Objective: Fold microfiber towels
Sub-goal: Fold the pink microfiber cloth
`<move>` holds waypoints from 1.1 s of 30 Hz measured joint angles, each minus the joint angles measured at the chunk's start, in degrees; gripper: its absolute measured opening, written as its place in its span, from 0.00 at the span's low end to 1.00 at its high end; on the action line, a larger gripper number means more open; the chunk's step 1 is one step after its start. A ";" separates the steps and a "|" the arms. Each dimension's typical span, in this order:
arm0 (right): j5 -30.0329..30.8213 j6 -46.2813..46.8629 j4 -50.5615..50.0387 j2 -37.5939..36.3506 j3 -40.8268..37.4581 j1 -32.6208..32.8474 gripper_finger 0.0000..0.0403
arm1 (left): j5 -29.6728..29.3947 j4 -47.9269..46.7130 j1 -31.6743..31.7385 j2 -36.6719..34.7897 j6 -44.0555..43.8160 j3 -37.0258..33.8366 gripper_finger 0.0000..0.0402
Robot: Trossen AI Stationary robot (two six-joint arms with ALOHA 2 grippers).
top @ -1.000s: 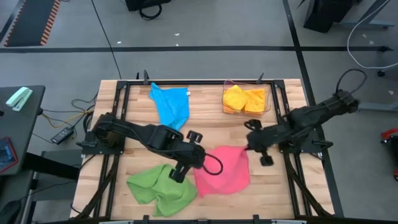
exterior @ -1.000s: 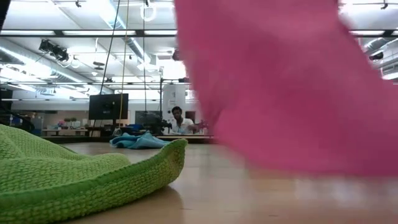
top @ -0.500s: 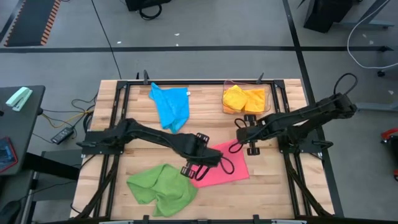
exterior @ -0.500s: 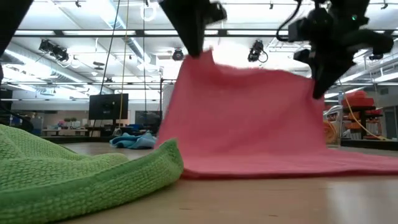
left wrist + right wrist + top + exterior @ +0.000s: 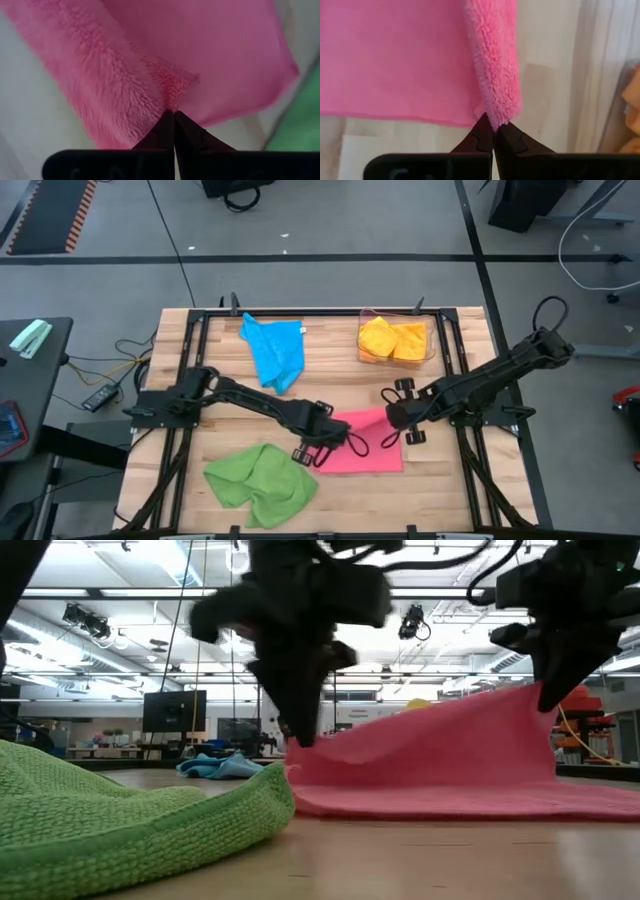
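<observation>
Pinching hidden corners of the pink towel [image 5: 372, 448]: left pincer [image 5: 318, 444] and right pincer [image 5: 392, 416], both clamped tight.

wooden table [image 5: 450, 480] | clear plastic bin [image 5: 430, 335] at its far right | monitor [image 5: 174, 710] in room behind

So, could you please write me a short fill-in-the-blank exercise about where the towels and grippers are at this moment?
1. Both the left gripper and the right gripper are shut on the soft ____ microfiber towel.
2. The yellow towels lie inside the clear plastic ____.
3. The crumpled green towel lies on the side of the ____ arm.
4. The blue towel lies at the wooden table's ____ edge.

Missing words: pink; bin; left; far
</observation>
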 joint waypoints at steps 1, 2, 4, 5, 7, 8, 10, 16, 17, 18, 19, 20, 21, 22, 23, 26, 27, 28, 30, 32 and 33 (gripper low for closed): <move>-0.01 0.03 0.69 0.00 0.00 0.48 0.02 | 0.45 0.57 0.11 -1.35 0.15 -1.93 0.01; -0.07 0.33 1.51 0.00 0.00 0.90 0.02 | 0.91 1.31 0.28 -3.00 0.19 -4.02 0.01; -1.34 1.18 3.70 0.00 0.02 1.77 0.03 | 2.25 3.96 0.32 -6.42 0.13 -7.72 0.02; -2.48 1.35 4.82 0.00 0.02 2.18 0.03 | 3.06 5.86 0.37 -8.23 0.13 -9.33 0.02; -5.11 1.59 7.25 0.00 0.02 2.76 0.03 | 4.11 8.87 0.30 -11.16 0.09 -12.42 0.04; -6.32 2.15 8.08 0.00 0.02 3.11 0.03 | 4.75 10.59 0.08 -12.18 -0.06 -13.75 0.04; -7.53 3.28 9.30 0.00 0.04 3.90 0.03 | 5.70 12.61 -0.55 -13.02 -0.45 -16.29 0.03; -11.75 9.59 9.41 0.00 0.04 6.59 0.03 | 6.15 20.46 -2.80 -13.36 -1.36 -20.91 0.02; -12.31 10.10 9.76 0.09 0.05 7.16 0.03 | 6.17 21.86 -3.10 -13.36 -1.34 -21.40 0.02; -12.59 10.72 10.22 0.39 0.07 7.89 0.03 | 6.15 23.47 -3.40 -13.36 -1.33 -21.76 0.03; -12.95 11.48 10.48 0.64 0.09 8.69 0.03 | 6.15 25.01 -3.68 -13.36 -1.33 -21.86 0.04; -13.08 12.01 11.01 1.19 0.07 9.55 0.03 | 6.15 25.92 -3.97 -13.36 -1.33 -21.86 0.04; -13.07 12.49 12.31 1.97 0.07 10.31 0.03 | 6.19 26.27 -4.29 -13.36 -1.33 -21.86 0.04; -12.86 12.74 13.62 2.95 0.07 11.24 0.03 | 6.20 26.34 -4.60 -13.36 -1.34 -21.86 0.04; -12.62 12.98 14.38 4.10 0.07 12.05 0.03 | 6.21 26.24 -4.89 -13.32 -1.36 -21.88 0.03; -12.57 13.43 16.54 7.27 0.07 13.60 0.03 | 6.64 26.28 -5.77 -12.21 -1.35 -21.92 0.02; -12.67 13.93 16.54 7.94 0.07 13.91 0.03 | 7.37 25.80 -5.99 -11.71 -1.37 -22.01 0.02; -12.91 14.48 16.50 8.55 0.07 14.21 0.03 | 8.26 26.94 -6.21 -11.16 -1.39 -21.93 0.02; -13.57 15.84 16.93 9.65 0.06 14.80 0.04 | 8.61 26.30 -6.65 -10.76 -1.80 -21.92 0.02; -15.07 16.68 18.65 10.96 0.07 15.79 0.04 | 8.59 27.12 -7.12 -10.18 -2.41 -21.84 0.04; -15.52 16.76 19.12 11.71 0.09 16.37 0.05 | 8.55 26.58 -7.24 -10.00 -2.46 -21.89 0.04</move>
